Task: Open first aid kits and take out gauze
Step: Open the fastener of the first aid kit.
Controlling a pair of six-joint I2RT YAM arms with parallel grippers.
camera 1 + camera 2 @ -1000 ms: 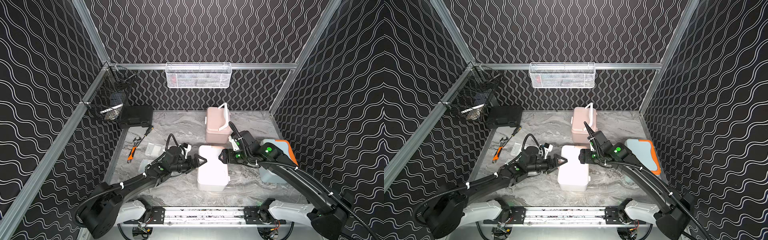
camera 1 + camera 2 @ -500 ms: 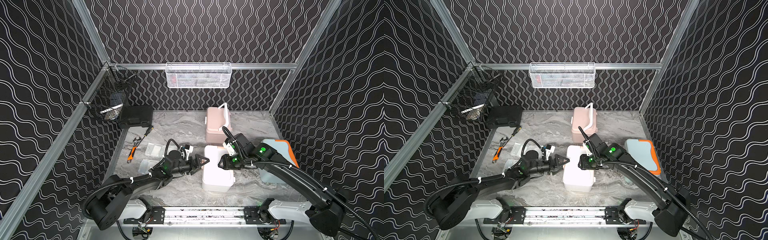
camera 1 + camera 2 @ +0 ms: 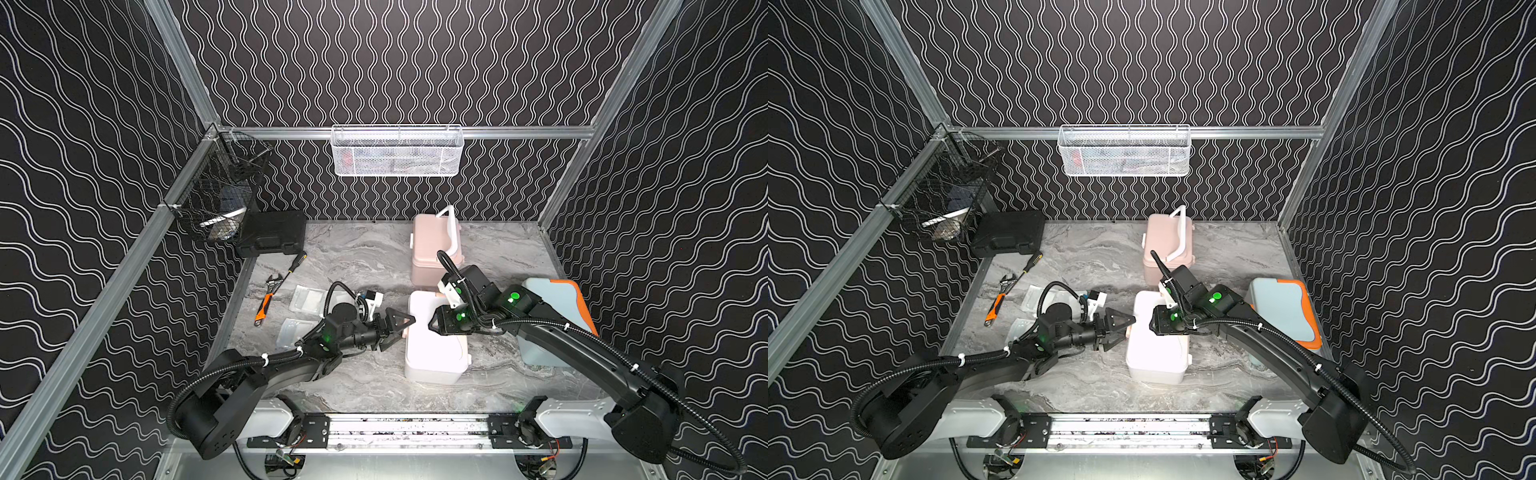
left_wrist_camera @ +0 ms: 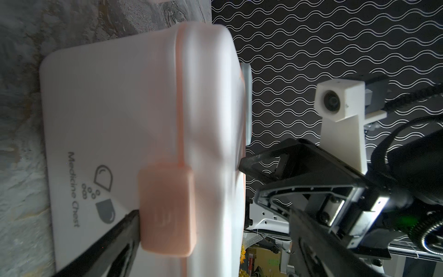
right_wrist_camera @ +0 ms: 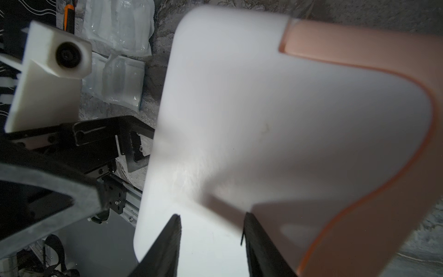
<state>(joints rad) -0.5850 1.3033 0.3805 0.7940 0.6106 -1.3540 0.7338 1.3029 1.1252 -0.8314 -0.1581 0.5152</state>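
Note:
The white first aid kit with peach trim [image 3: 434, 345] [image 3: 1156, 353] stands mid-table, lid down. Its peach latch [image 4: 167, 208] faces my left gripper [image 3: 406, 330] [image 3: 1128, 329] [image 4: 214, 215], which is open and straddles the latch side, one fingertip [image 4: 129, 223] beside the latch. My right gripper [image 3: 434, 326] [image 3: 1153, 326] [image 5: 212, 223] hovers over the lid, jaws apart, only bare lid between them; the folded peach handle [image 5: 359, 43] lies beside it. The pink kit [image 3: 434, 245] stands behind, the light blue kit [image 3: 552, 316] to the right. Gauze packets [image 3: 308, 297] [image 5: 122, 84] lie on the table left of the left arm.
A black hard case [image 3: 272, 232] sits at the back left, with a screwdriver [image 3: 297, 264] and an orange-handled wrench [image 3: 264, 305] in front of it. A white mesh basket [image 3: 397, 151] hangs on the back wall, a black wire basket [image 3: 220, 199] on the left rail.
My right gripper came from the kit's right side onto its lid and its jaws narrowed. The white kit shifted slightly right. My left gripper stayed open at the latch side.

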